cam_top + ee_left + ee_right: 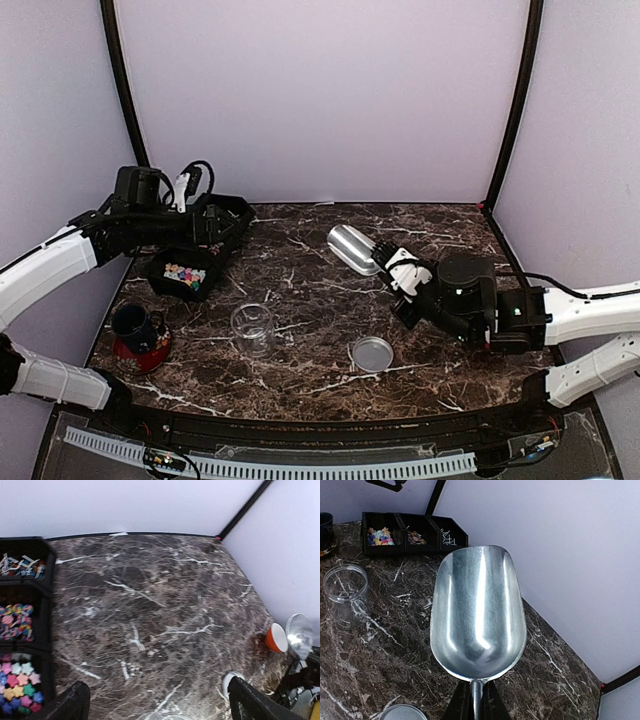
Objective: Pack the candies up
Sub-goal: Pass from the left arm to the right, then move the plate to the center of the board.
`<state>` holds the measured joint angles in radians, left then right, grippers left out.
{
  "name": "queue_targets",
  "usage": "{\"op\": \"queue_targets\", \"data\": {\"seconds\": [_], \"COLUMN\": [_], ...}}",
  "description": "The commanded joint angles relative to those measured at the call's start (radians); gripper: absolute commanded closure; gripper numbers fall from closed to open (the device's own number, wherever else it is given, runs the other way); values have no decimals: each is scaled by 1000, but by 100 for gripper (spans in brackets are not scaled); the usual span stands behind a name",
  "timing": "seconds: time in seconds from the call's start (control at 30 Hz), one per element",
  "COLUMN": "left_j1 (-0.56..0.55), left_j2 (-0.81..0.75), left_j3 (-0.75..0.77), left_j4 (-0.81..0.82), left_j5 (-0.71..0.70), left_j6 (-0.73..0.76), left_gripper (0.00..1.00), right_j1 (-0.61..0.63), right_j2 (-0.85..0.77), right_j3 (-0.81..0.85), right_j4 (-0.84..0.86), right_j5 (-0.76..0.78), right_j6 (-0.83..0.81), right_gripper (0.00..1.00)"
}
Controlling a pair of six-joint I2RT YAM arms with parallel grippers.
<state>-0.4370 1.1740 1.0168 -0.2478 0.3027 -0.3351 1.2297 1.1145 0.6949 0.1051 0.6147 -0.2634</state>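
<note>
- Closest to our right wrist camera was the metal scoop (477, 615), hollow side toward the lens, its thin handle pinched in the right tool (476, 702), whose jaws were narrowed onto it.
- From above, we saw the scoop held over the table (450, 230), right of centre and toward the back.
- Our left tool (160, 707) stood wide with nothing between its fingers, above the table near the tray (47, 630).
- We found the candies (17, 685) in the black tray at the table's left side, sorted into compartments. Star-shaped ones in mixed colours filled the compartment nearest the left wrist camera.
- Between tray and scoop a clear jar (253, 328) stood upright with its mouth open, apart from both tools.
- To the jar's right a round lid (372, 354) lay flat on the table.
- At the front left a dark mug (135, 325) sat on a red saucer (150, 355), just in front of the tray.
</note>
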Motion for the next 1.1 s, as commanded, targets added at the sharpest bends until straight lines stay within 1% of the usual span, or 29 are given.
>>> {"op": "queue_targets", "data": {"seconds": [0.0, 0.23, 0.37, 0.5, 0.7, 0.8, 0.93, 1.07], "left_j1": [97, 243, 330, 385, 415, 420, 425, 437], "left_j2": [3, 107, 195, 311, 502, 597, 702, 790], "left_j3": [26, 76, 123, 186, 334, 403, 501, 566], "left_j4": [-88, -113, -107, -108, -145, -152, -171, -191], "left_j5": [-127, -241, -230, -254, -332, -365, -400, -435], "left_j6": [26, 50, 46, 54, 79, 102, 145, 187], "left_gripper": [1, 1, 1, 2, 4, 7, 10, 14], "right_j1": [-38, -89, -115, -121, -125, -125, -125, -127], "right_j2": [-22, -8, 20, 51, 40, 17, -16, -32], "right_j3": [61, 90, 109, 137, 156, 156, 133, 118], "right_j4": [-44, -150, -205, -260, -301, -319, -317, -319], "right_j5": [30, 12, -14, -32, -62, -77, -85, -84], "right_j6": [110, 219, 276, 314, 349, 357, 358, 365], "right_gripper": [100, 100, 100, 100, 100, 100, 100, 100]}}
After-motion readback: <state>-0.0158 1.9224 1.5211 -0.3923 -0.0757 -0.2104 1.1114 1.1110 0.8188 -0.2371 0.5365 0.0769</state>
